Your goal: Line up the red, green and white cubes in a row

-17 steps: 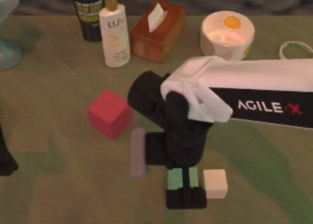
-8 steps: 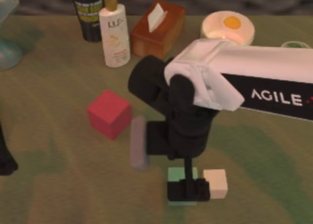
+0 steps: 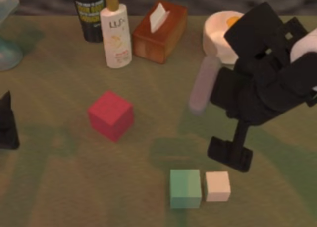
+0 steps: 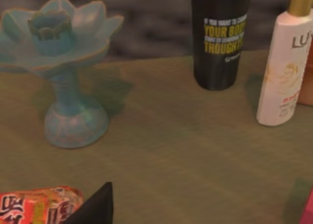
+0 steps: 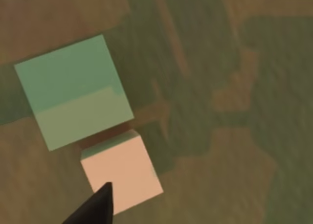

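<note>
The mid-sized pale mint-green matte cube and the smallest off-white matte cube sit side by side on the olive-brown bench, nearly touching with only a thin gap between them, near the bench's front edge and a little right of centre in the top view. The right claw hangs above the bench just behind and to the right of the white cube, touching neither cube and carrying nothing; from above its dark fingers read as one block, so how far they are parted cannot be told. The right wrist view looks down on the same two cubes, the green cube and the white cube almost corner to edge, with a dark fingertip showing over the white one. The largest cube, a crimson-red matte cube, stands well apart from the pair, left of centre and farther back, turned at an angle to them. The left claw stays at the bench's left edge, only a dark part of it visible, its opening impossible to judge. There is one cube of each colour, three in all. Along the back stand one brown tissue box, one white lotion bottle and one black bottle.
</note>
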Available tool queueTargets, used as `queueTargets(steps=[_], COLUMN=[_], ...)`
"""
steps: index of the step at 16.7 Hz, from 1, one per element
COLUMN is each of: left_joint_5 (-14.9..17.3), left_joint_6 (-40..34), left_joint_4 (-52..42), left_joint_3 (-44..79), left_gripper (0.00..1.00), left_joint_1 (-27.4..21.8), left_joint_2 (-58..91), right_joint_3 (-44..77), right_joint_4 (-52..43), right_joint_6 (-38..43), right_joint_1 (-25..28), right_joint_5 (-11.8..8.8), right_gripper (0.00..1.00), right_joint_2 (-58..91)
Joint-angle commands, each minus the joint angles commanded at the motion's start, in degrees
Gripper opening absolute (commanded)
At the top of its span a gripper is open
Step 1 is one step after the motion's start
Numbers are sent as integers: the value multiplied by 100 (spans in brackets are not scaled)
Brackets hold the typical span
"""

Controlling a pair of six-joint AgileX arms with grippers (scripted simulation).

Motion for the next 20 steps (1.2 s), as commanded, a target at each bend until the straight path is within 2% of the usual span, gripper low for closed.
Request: queueTargets(steps=[6, 11, 15, 20], left_joint_5=[-1, 21, 24, 9], left_joint_6=[391, 703, 900, 1033], left_joint_4=[-2024, -3622, -4543, -5115], left_joint_3=[2980, 5264, 6786, 7889], left_gripper=[100, 100, 100, 100], left_joint_1=[-682, -1243, -1596, -1833], left_joint_2=[4045, 7087, 8806, 9971], right_joint_3=[-2561, -4716, -5993, -6806], right_joint_4=[1761, 3113, 3962, 4555], right_joint_6=[1203, 2207, 2806, 3211], right_joint_1=[-1511, -2659, -3311, -3718], right_joint_5=[-127, -63, 74, 210], right_gripper=[100, 100, 100, 100], right_joint_2=[-3522, -6266, -7818, -8910])
